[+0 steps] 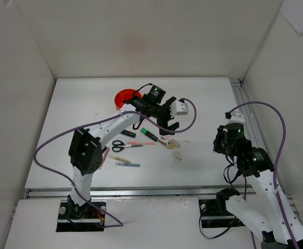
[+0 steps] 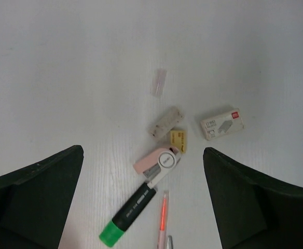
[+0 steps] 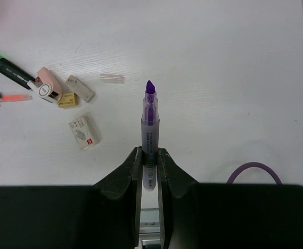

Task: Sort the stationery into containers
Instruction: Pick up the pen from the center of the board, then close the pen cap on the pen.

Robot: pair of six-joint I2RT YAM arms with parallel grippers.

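One purple highlighter [image 3: 149, 129], one green highlighter [image 2: 131, 212], one orange organiser [image 1: 121, 98]

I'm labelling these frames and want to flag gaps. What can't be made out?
- Orange organiser: top view, left arm covers its right side; compartments unseen.
- Purple highlighter: right wrist view, lower end hidden inside the right gripper.
- Pink pen: left wrist view, cut off by the bottom edge.
- White box: left wrist view, print too small to read.
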